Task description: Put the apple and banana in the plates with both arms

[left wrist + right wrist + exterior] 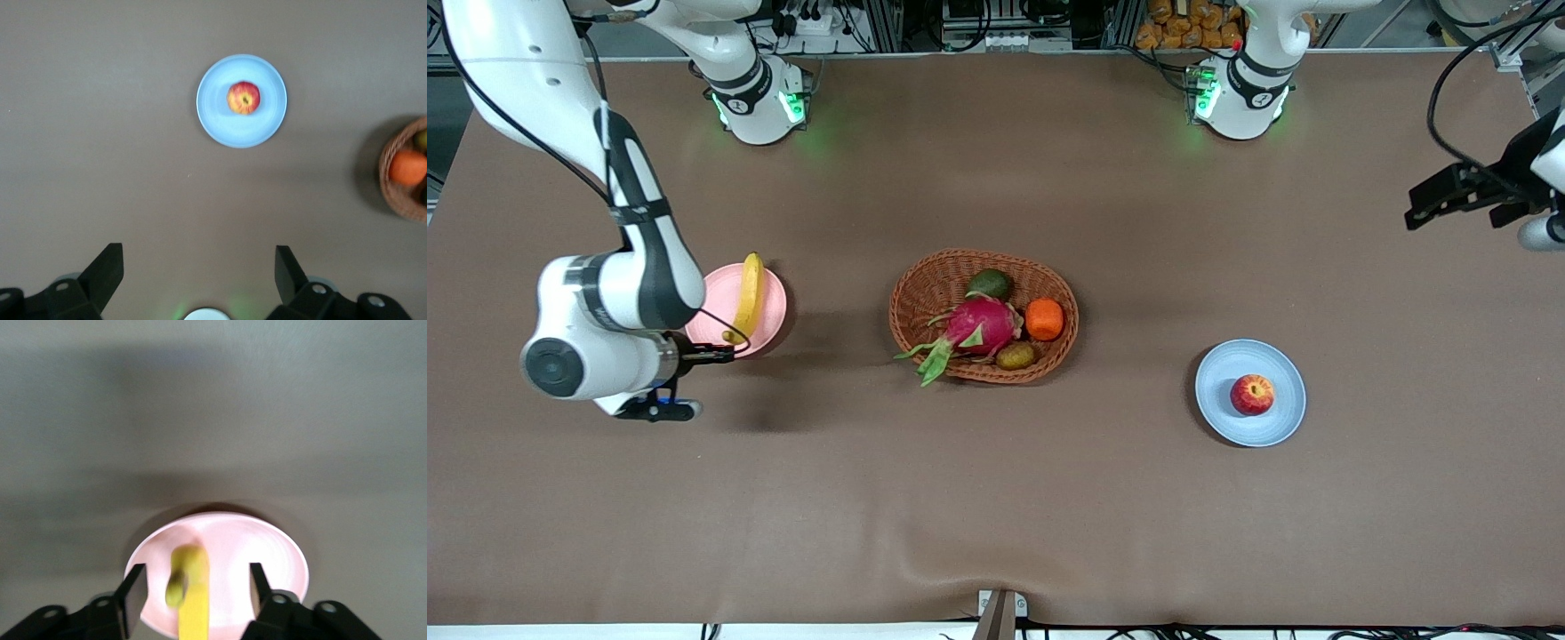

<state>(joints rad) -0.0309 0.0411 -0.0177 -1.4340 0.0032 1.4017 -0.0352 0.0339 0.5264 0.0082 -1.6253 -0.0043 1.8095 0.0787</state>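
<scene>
The yellow banana point(749, 298) lies on the pale pink plate point(769, 307) toward the right arm's end of the table. My right gripper point(711, 356) hovers open over that plate's edge nearest the front camera. In the right wrist view its open fingers point(133, 595) stand apart on either side of the banana's dark tip point(185, 583), over the pink plate point(273, 550). The red apple point(1252, 394) sits on the light blue plate point(1227, 373); both show in the left wrist view, apple point(243, 97) on plate point(213, 113). My left gripper point(1427, 204) is open and empty, raised over the table's left-arm end point(197, 267).
A brown wicker basket point(925, 293) stands mid-table holding a magenta dragon fruit point(980, 324), an orange fruit point(1044, 319), an avocado point(990, 284) and a kiwi point(1015, 356). The basket's edge point(400, 197) shows in the left wrist view. Brown cloth covers the table.
</scene>
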